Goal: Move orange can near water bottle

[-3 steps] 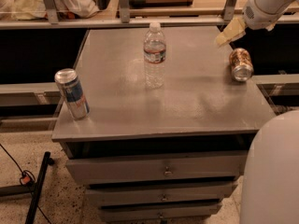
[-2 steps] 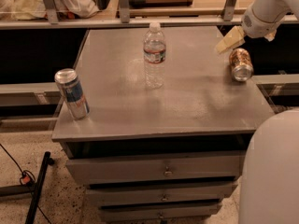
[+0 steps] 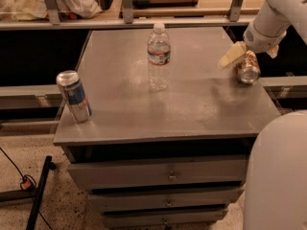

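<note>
Reaching down from the far right, the gripper (image 3: pixel 252 55) stood spread around the orange can (image 3: pixel 248 68), which lay on its side.

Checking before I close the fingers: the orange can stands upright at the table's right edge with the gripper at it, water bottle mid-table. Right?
Not quite. The camera view shows the orange can lying on its side, not upright. The rest holds: it is at the right edge of the table, the gripper at it, the water bottle mid-table.
</note>
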